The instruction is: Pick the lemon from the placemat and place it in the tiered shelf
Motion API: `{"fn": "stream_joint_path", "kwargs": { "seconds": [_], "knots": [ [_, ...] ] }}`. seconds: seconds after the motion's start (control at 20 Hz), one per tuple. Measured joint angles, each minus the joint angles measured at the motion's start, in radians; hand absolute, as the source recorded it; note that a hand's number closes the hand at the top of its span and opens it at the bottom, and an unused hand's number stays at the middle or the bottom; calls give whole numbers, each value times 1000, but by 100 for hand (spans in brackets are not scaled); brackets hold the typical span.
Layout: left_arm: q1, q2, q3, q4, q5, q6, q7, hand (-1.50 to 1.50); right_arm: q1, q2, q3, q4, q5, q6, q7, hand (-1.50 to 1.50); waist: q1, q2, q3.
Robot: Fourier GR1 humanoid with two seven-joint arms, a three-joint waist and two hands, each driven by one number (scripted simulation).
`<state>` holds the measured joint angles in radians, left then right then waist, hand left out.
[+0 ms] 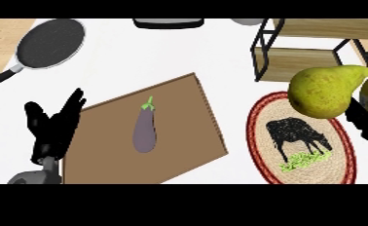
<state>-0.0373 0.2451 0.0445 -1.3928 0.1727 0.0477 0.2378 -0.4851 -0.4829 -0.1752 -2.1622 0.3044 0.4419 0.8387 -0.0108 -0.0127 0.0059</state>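
Yellow-green and pear-shaped rather than lemon-like, the fruit (pixel 327 91) fills the right of the frame, closest to the camera, lifted above the round woven placemat (pixel 267 122) with its black cow picture. Right hand (pixel 356 118) shows only as dark fingers at the fruit's lower right edge, apparently curled against it, so I judge the fruit is carried, though most of the hand is hidden. Just above, in the upper right corner, stands the tiered shelf (pixel 302 54), wooden boards in a black frame. Toward the middle lies a brown cutting board (pixel 187 118) with a purple eggplant (pixel 144 130) on it. Left hand (pixel 54 122) rests at the lower left, fingers up and spread apart. A black frying pan (pixel 49 42) sits on the white desk (pixel 144 54) in the upper left. Risk from here: the fruit could strike the shelf's front frame bar if brought in too low, or roll off a board once released
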Motion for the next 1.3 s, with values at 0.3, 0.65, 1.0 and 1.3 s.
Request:
{"fn": "stream_joint_path", "kwargs": {
  "seconds": [0.3,0.65,1.0,1.3],
  "knots": [
    [-17,-4,-1,-4,-3,-4,27,0,-197,-114,-133,163,-109,25,44,150,12,5,0],
    [-33,-15,-2,20,-14,-15,10,0,-389,-231,-170,442,-96,30,-3,150,25,8,1],
    [-34,-20,3,15,-18,-23,12,0,-476,-295,-152,686,-68,50,-145,150,29,10,1],
    [-46,-24,3,12,-24,-23,32,0,-508,-327,-103,888,6,41,-334,150,34,14,1]
  ]
}}
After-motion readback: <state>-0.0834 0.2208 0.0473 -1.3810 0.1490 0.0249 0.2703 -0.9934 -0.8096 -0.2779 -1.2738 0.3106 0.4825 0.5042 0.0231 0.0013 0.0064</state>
